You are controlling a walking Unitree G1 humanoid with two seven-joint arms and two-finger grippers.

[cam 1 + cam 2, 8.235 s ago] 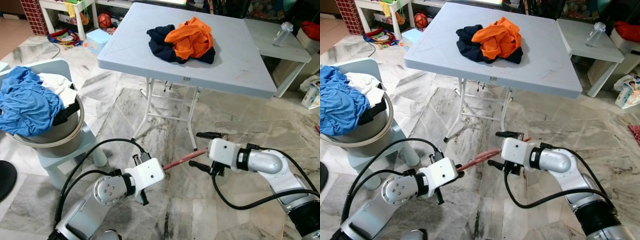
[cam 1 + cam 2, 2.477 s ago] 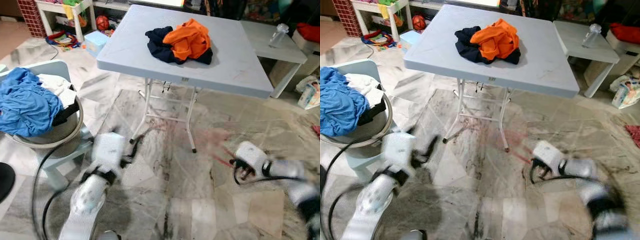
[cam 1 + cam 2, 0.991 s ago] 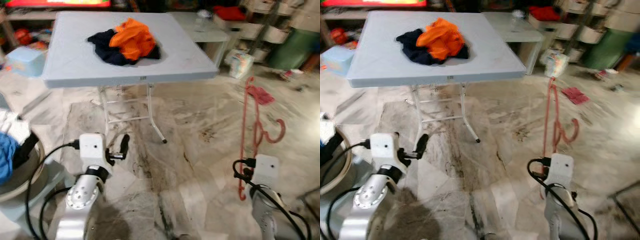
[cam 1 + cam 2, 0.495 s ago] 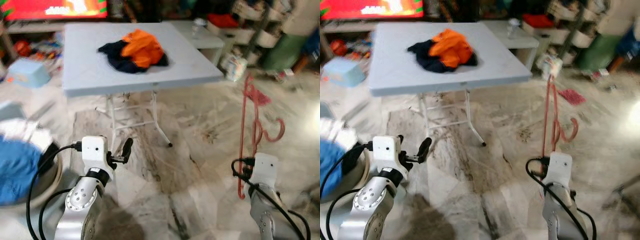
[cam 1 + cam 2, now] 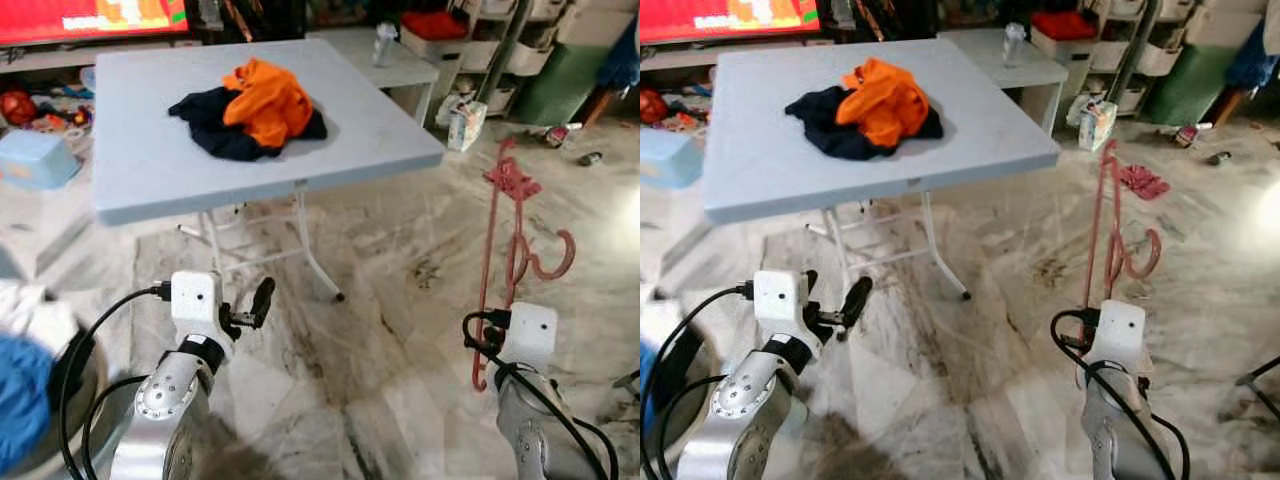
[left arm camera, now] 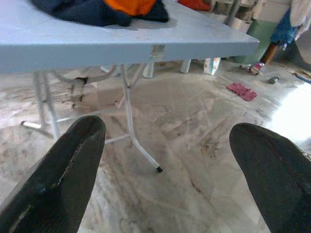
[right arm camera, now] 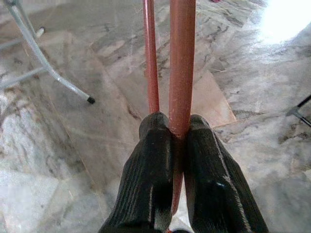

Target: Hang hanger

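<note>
The hanger (image 5: 505, 245) is red and stands upright at the robot's right side, above the marble floor (image 5: 400, 250). The right gripper (image 7: 177, 145) is clenched on one of its shoulder arms, which is pinched between the two black fingers (image 7: 150, 179). Compared with half a second ago, the whole picture has shifted, so it is the camera that turned; the hanger keeps the same place over the right wrist. I judge that the robot is carrying it and looking for a rail, so the hanging itself is not yet done.

The left gripper (image 6: 165, 160) is released and empty, with its fingers wide apart, low in front of the table (image 5: 130, 160).

Counted: one hanger, one table, one pile of clothes (image 5: 250, 110) on it with an orange piece and a dark piece, and two grippers.
</note>
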